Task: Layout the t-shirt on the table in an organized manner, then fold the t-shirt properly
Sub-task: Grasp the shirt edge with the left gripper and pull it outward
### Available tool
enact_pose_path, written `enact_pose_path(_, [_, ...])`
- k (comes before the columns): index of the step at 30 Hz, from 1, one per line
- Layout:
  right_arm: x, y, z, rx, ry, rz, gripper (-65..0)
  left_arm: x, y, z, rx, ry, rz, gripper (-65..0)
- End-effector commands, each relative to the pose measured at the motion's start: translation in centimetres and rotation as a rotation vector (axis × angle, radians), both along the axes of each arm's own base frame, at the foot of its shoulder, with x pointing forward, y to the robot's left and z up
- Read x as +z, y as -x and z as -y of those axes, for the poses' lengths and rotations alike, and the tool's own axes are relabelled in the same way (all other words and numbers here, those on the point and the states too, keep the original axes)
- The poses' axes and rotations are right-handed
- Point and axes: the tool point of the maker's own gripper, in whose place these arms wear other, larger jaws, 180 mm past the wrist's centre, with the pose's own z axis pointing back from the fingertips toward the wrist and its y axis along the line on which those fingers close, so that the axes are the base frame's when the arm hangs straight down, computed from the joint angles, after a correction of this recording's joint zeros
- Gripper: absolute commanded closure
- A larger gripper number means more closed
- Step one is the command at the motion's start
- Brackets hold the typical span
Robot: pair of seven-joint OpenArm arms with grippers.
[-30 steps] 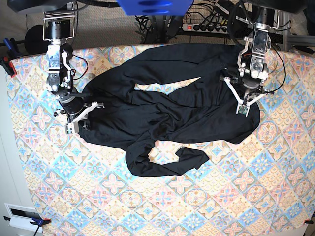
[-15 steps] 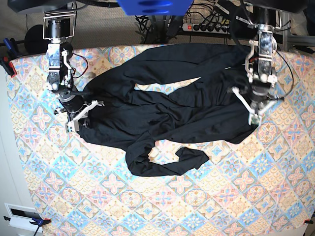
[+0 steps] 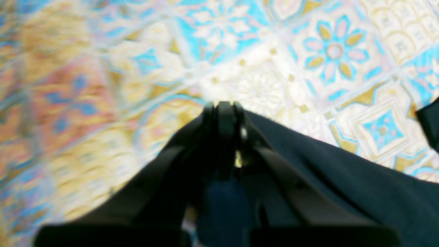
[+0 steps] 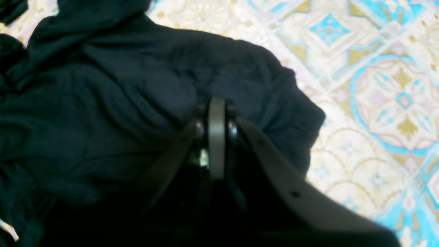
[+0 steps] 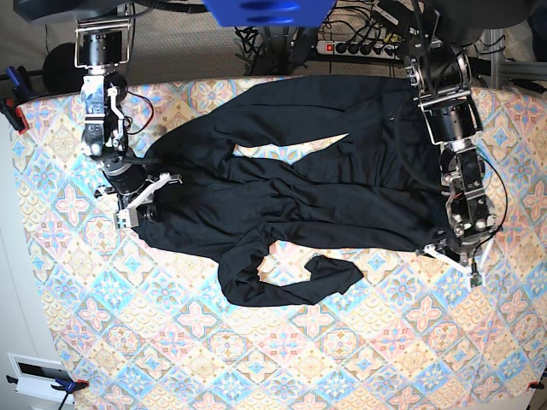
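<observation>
Your plain black long-sleeved soft fabric t-shirt [image 5: 299, 179] lies crumpled across the far half of the table [image 5: 256, 359], a wide surface under a cloth of pastel blue, pink and cream diamond floral tiles. One twisted tail of fabric curls toward the near side.

Your left gripper [image 5: 457, 260] sits at the shirt's edge on the base view's right; its wrist view shows the jaws clamped together with black cloth pinched at the tips.

Your right gripper [image 5: 137, 209] is at the shirt's opposite edge, jaws pressed tight, a fold of the dark fabric bunched around the fingertips [image 4: 216, 113].
</observation>
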Motion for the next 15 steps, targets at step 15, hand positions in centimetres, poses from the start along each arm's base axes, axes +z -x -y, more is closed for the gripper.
enact_pose_path(15, [1.4, -0.7, -0.3, 0.003, -0.016, 0.052, 0.0, 4.5, -6.3, -1.5, 0.137, -0.061, 0.290, -1.2])
